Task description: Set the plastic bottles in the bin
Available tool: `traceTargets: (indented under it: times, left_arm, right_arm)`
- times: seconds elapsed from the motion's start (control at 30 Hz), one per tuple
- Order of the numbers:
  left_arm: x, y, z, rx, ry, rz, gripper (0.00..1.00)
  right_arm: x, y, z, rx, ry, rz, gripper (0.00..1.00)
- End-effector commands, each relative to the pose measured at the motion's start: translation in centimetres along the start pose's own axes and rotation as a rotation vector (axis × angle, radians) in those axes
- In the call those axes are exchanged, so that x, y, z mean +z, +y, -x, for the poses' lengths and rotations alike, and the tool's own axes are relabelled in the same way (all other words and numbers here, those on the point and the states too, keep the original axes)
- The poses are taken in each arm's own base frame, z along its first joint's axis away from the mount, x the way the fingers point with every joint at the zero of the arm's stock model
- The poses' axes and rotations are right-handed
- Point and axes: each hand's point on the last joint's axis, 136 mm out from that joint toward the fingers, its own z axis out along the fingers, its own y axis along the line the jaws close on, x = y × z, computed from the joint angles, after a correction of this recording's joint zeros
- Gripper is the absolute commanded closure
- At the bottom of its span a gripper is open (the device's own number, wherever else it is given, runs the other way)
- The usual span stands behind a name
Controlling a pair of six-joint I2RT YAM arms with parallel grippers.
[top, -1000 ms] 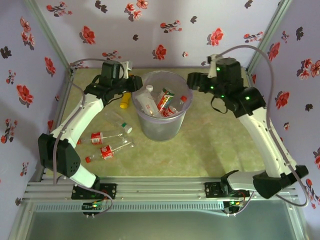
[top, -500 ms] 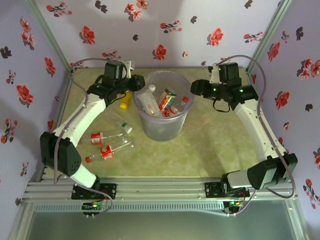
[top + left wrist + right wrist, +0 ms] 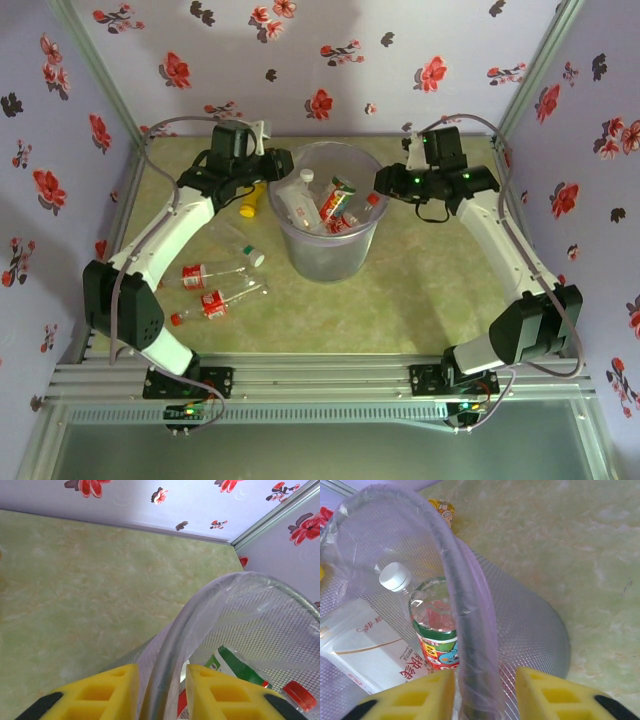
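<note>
Carries on a green marbled tabletop (image 3: 430, 290) the upright bin (image 3: 325, 262) mid-surface, two red-labelled bottles (image 3: 205, 272) and a green-capped bottle (image 3: 243, 248) lying left, a yellow-labelled bottle (image 3: 250, 200) behind them near the bin.

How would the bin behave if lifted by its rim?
The bin looks thin, translucent and mesh-walled, so probably light and somewhat flexible. Wide and upright on the table, it seems unlikely to tip. The loose bottles inside may shift.

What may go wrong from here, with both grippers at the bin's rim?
1. The left gripper and right gripper straddle opposite sides of the rim of the bin; an uneven pull may tip it and spill the bottles inside.
2. The yellow bottle lies close beside the bin; shifting the bin may roll it away.
</note>
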Motion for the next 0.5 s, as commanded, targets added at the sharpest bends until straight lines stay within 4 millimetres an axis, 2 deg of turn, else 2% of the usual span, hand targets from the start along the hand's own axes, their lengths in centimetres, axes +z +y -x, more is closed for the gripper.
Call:
traceTargets:
  times: [0.0,0.3,0.47]
  left_arm:
    - [1.0,-0.4,-0.8,-0.003,0.027,-0.005,0.65]
    - [0.4,-1.3,0.3,0.029,0.015,-0.013,0.39]
    - [-0.7,-2.4,1.5,0.069,0.01,-0.027,0.18]
  right_arm:
    - [0.2,-0.1,0.0,-0.024,-0.002,-0.038,0.66]
    - [0.0,-0.4,-0.2,-0.031,-0.01,-0.086,0.76]
    - [-0.3,-0.2,-0.2,-0.026,-0.028,-0.121,0.8]
